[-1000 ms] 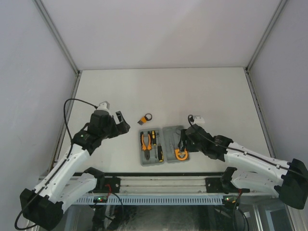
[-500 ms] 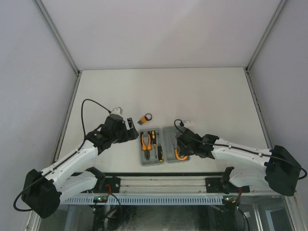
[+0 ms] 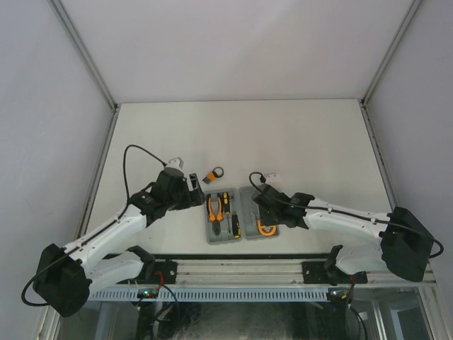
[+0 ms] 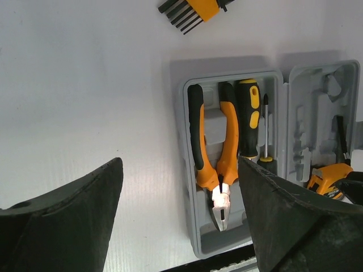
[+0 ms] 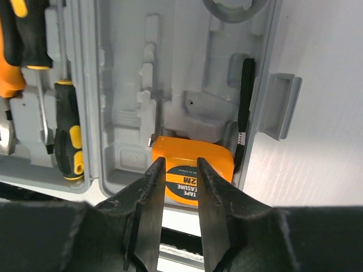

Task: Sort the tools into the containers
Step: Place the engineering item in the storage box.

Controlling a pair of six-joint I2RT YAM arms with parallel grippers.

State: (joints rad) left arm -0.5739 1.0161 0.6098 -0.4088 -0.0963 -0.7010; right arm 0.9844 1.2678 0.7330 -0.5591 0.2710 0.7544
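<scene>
Pliers [image 4: 227,148], both screwdrivers [image 5: 68,139] and tape [image 5: 212,157] sit in the case [image 4: 309,107], leaving only the hex-key set [image 4: 195,10] out on the table beyond it, near the wide-open, empty left gripper [image 4: 180,170], while the right gripper [image 5: 180,169], barely parted and holding nothing, hovers over the tape.

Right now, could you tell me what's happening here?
Tools are being sorted into an open grey tool case. The pliers and two screwdrivers lie in its left half, the tape measure in its right, beneath the slightly open right gripper. The left gripper hovers open; the hex-key set lies outside.
</scene>
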